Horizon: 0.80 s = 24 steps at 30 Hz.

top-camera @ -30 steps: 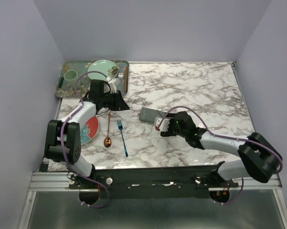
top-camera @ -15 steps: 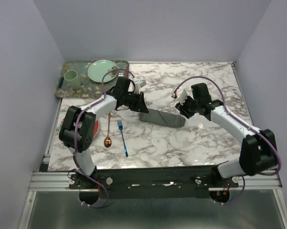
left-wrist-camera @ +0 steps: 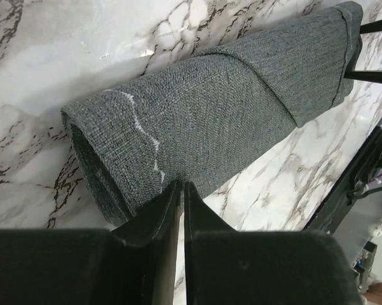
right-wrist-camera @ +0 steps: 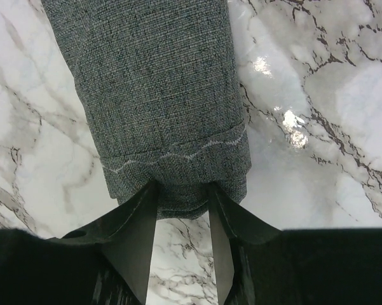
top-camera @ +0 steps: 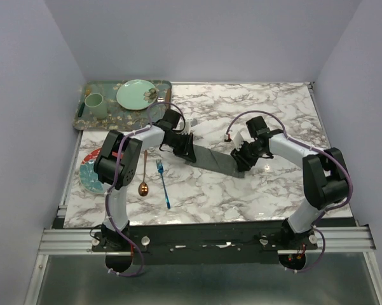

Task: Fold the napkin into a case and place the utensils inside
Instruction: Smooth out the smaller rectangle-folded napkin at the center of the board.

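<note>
The napkin (top-camera: 213,160), folded into a long narrow dark grey case, lies slanted on the marble between my two grippers. My left gripper (top-camera: 186,151) is at its left end; in the left wrist view the jaws (left-wrist-camera: 181,184) are nearly together, pinching the cloth's (left-wrist-camera: 210,108) edge. My right gripper (top-camera: 240,162) is at the right end; in the right wrist view the jaws (right-wrist-camera: 181,187) sit partly apart over the bunched cloth end (right-wrist-camera: 159,95). The blue fork (top-camera: 163,183) and copper spoon (top-camera: 143,175) lie side by side left of the napkin.
A red and blue plate (top-camera: 91,170) sits at the left edge. The patterned green tray (top-camera: 114,116) at the back left holds a pale green plate (top-camera: 136,94) and a green cup (top-camera: 94,102). Walls enclose the table on three sides.
Both grippers have come down onto the napkin's ends, the left from the upper left, the right from the upper left too. The napkin now lies more slanted, and the red and blue plate shows again.
</note>
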{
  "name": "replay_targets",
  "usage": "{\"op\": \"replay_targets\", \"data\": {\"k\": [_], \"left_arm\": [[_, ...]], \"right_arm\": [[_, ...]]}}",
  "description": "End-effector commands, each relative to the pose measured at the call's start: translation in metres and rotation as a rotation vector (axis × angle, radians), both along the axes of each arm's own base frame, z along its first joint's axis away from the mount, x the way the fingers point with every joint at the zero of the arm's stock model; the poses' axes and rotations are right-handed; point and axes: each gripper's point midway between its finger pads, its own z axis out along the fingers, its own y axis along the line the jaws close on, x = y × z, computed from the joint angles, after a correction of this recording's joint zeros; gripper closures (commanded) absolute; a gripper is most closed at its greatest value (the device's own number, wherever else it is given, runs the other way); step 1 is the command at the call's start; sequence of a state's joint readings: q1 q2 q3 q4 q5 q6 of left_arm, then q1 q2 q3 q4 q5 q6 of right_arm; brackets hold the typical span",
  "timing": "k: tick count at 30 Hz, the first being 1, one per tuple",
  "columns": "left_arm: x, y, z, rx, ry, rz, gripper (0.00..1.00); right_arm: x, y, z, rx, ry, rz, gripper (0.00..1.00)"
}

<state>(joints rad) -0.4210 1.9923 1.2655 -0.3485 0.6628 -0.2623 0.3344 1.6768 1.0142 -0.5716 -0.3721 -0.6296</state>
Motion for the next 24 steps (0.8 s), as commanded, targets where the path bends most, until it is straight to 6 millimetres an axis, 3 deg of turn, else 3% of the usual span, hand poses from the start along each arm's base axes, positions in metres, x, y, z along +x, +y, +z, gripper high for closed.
{"op": "replay_targets", "data": {"k": [1,6,7,10,11,13,17,19,21,22,24], "left_arm": [[0.010,0.007,-0.008,0.073,-0.039,-0.027,0.82],[0.039,0.004,0.024,0.052,-0.196,-0.097,0.71],[0.047,0.002,0.044,0.024,-0.240,-0.111,0.69],[0.048,0.018,0.065,0.009,-0.269,-0.110,0.62],[0.047,0.025,0.077,0.013,-0.310,-0.120,0.61],[0.044,0.041,0.079,0.039,-0.335,-0.123,0.60],[0.029,0.065,0.073,0.154,-0.363,-0.163,0.60],[0.027,0.070,0.063,0.192,-0.353,-0.181,0.60],[0.024,0.074,0.054,0.221,-0.324,-0.190,0.60],[0.023,0.073,0.048,0.228,-0.313,-0.198,0.60],[0.023,0.072,0.043,0.234,-0.306,-0.202,0.60]], "right_arm": [[-0.035,0.001,-0.012,0.012,0.176,0.013,0.55],[-0.063,0.028,0.018,0.136,0.273,0.084,0.52],[-0.071,0.029,0.026,0.151,0.316,0.069,0.50],[-0.054,0.036,0.058,0.224,0.339,-0.018,0.39],[-0.041,0.030,0.064,0.253,0.337,-0.066,0.36],[-0.017,0.030,0.082,0.283,0.275,-0.082,0.29],[0.015,0.020,0.076,0.201,0.165,-0.073,0.21],[0.019,0.017,0.060,0.165,0.197,-0.056,0.13],[0.027,0.018,0.055,0.163,0.203,-0.033,0.10],[0.022,0.019,0.043,0.153,0.258,-0.024,0.10],[0.026,0.023,0.041,0.165,0.281,-0.013,0.09]]}}
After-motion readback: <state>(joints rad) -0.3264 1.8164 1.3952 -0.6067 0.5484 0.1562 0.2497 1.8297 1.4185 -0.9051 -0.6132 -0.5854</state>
